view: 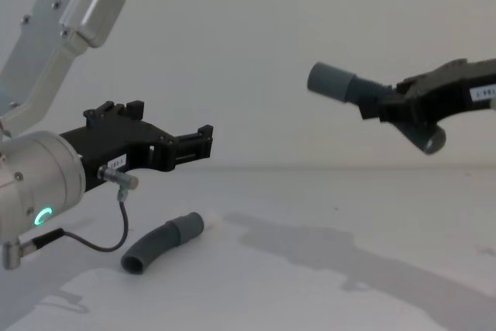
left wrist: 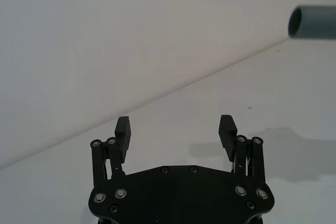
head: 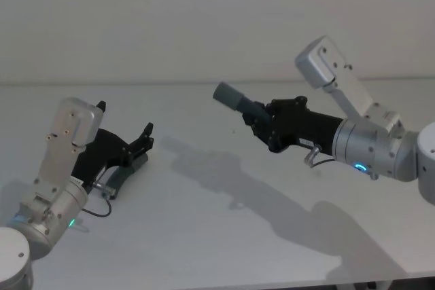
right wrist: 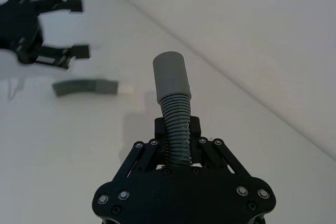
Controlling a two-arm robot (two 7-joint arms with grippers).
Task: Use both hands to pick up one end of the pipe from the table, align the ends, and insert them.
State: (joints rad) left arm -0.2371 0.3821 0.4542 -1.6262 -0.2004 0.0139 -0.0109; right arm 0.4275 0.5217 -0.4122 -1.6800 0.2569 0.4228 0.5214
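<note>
Landmark: lying pipe piece [view: 161, 243], flat on the table [head: 204, 236], curved and dark-grey, with a smooth grey cuff [view: 188, 225] ending in a narrower whitish tip [right wrist: 125, 90]
Left gripper [view: 172, 125]: hovering well above the lying pipe piece and not touching it, jaws spread wide with nothing between them
Right gripper [head: 255, 117]: raised well apart from the lying pipe piece, off toward the side its whitish tip faces, jaws clamped on the corrugated stretch of the held pipe piece
Held pipe piece [right wrist: 176, 129]: in the air, higher than the lying pipe piece and touching neither it nor the table
Socket cuff [view: 330, 81]: plain open grey end, jutting past the right gripper's fingertips, turned back toward the space above the lying pipe piece
Rear end of held pipe piece [view: 431, 141]: poking out under the right gripper, on the side away from the lying pipe piece
Ends: well apart, whitish tip down on the table, socket cuff up high, not lined up
</note>
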